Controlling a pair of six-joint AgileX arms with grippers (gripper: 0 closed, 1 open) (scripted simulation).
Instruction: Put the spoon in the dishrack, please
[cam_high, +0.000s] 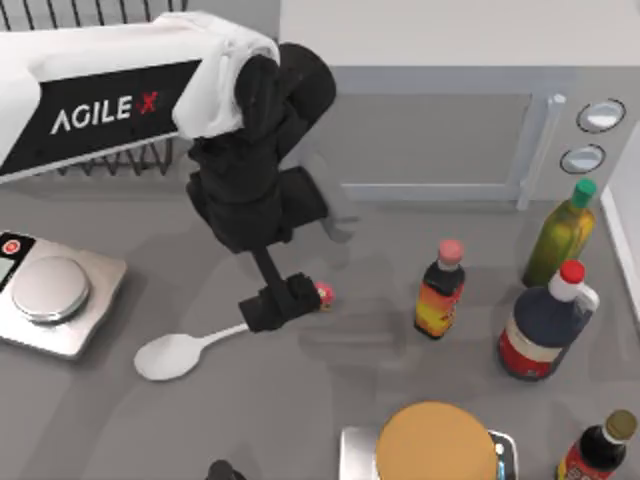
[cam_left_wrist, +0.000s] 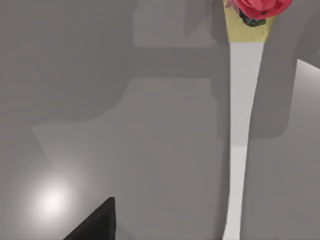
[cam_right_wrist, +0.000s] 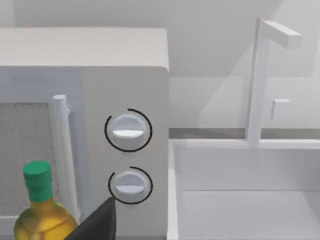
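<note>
The white spoon (cam_high: 180, 352) lies flat on the grey table, its bowl toward the left and its red knob (cam_high: 325, 295) toward the right. My left gripper (cam_high: 278, 305) hangs low over the middle of the handle, open, and holds nothing. In the left wrist view the spoon handle (cam_left_wrist: 242, 125) runs up to the red knob (cam_left_wrist: 260, 7), and one dark finger (cam_left_wrist: 95, 226) stands off to its side. The black wire dishrack (cam_high: 150, 160) sits at the back left, mostly hidden behind my left arm. One dark finger (cam_right_wrist: 97, 222) of my right gripper (cam_right_wrist: 155, 236) shows, facing the microwave.
A silver scale (cam_high: 55, 290) sits left of the spoon. A white microwave (cam_high: 440, 130) fills the back right. Several bottles stand at the right: a small red-capped one (cam_high: 440, 295), a green-capped oil bottle (cam_high: 560, 235) and a large dark one (cam_high: 545, 325). A round brown item (cam_high: 435, 440) is at the front.
</note>
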